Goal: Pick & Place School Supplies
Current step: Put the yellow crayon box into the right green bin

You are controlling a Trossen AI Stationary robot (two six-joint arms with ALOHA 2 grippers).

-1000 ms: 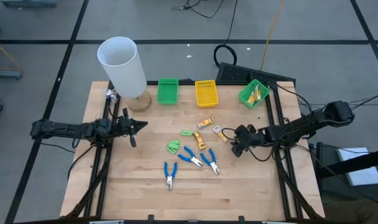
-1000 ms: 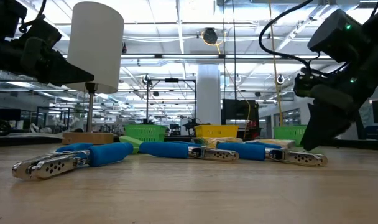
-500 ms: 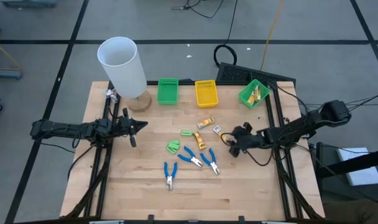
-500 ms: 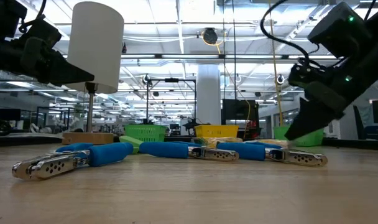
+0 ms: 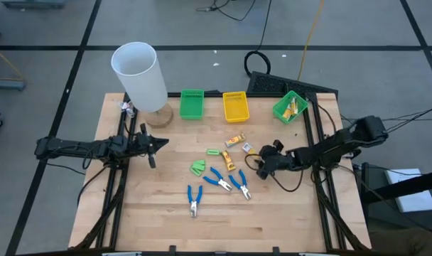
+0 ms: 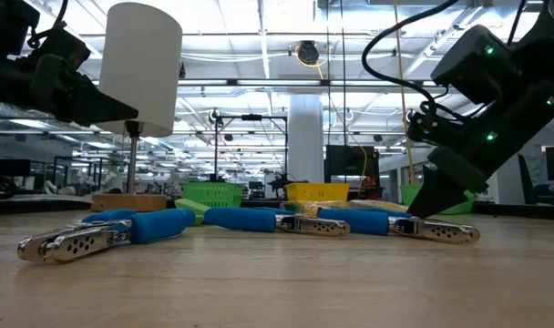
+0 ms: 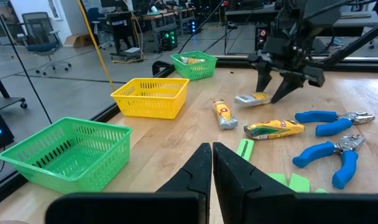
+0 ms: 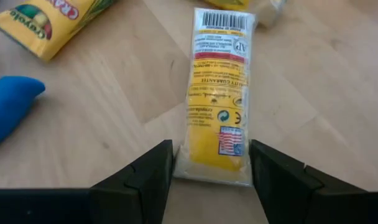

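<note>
We count three blue-handled pliers (image 5: 217, 179), three yellow packets loose on the surface (image 5: 159, 220) and several light-green pieces (image 5: 197, 168) near its middle. The right pincer (image 5: 259, 161) stands low over one yellow packet (image 8: 217, 93), fingers spread on either side of it and gripping nothing. The left pincer (image 5: 154, 144) hovers closed and empty, well apart. Three bins line the far edge: two green (image 5: 192, 104), one yellow (image 5: 235, 107). One white cylinder (image 5: 139, 76) stands beside them.
</note>
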